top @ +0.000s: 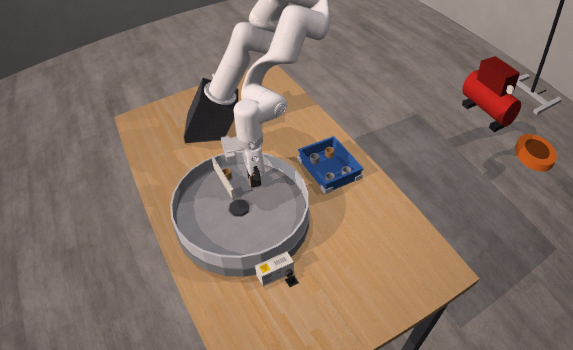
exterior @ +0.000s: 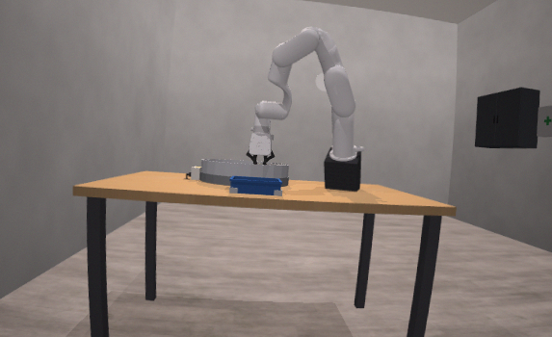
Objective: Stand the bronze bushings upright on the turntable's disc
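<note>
My gripper (top: 254, 179) is low over the far part of the grey turntable's disc (top: 240, 215), inside the rim, shut on a bronze bushing (top: 251, 176) that shows between the black fingers. In the side view the gripper (exterior: 260, 161) dips to the rim's top edge. Another bronze bushing (top: 227, 173) stands on the disc behind a cream divider wall (top: 223, 176). The black hub (top: 238, 208) is at the disc's centre. The blue crate (top: 330, 162) to the right holds one bronze bushing (top: 329, 150) and three steel bushings (top: 314, 158).
The arm's black base (top: 207, 111) stands at the table's far edge. A cream control box (top: 274, 267) sits at the turntable's front. A red compressor (top: 492, 93) and an orange ring (top: 536, 152) are on the floor, far right.
</note>
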Robot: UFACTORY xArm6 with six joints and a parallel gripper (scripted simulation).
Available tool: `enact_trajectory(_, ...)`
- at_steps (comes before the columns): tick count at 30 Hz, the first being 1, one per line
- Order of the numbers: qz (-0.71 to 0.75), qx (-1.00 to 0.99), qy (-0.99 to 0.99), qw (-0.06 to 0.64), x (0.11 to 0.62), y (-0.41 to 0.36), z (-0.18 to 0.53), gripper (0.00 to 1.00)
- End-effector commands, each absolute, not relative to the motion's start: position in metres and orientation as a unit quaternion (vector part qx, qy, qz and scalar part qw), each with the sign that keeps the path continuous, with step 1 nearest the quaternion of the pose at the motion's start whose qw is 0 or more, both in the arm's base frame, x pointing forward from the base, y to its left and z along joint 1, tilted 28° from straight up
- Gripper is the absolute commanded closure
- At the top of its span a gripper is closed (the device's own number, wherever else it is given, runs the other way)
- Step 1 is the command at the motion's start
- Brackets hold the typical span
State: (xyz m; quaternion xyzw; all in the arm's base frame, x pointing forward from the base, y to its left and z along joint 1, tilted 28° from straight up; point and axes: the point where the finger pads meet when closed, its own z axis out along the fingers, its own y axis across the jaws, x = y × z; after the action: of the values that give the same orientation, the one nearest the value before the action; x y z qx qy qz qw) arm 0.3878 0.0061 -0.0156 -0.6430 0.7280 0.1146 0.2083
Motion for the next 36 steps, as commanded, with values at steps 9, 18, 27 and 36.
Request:
enact_trajectory(9, 0.113, -0.643, 0.728, 0.209, 0.3892, 0.0071, -0.0179, 1.0)
enact_trajectory(18, 0.113, -0.643, 0.728, 0.209, 0.3895, 0.0078, -0.0194, 1.0)
enact_trajectory(27, 0.113, -0.643, 0.728, 0.209, 0.3895, 0.0079, -0.0195, 1.0)
enact_trajectory(36, 0.113, -0.643, 0.728, 0.209, 0.3895, 0.0079, -0.0195, 0.58)
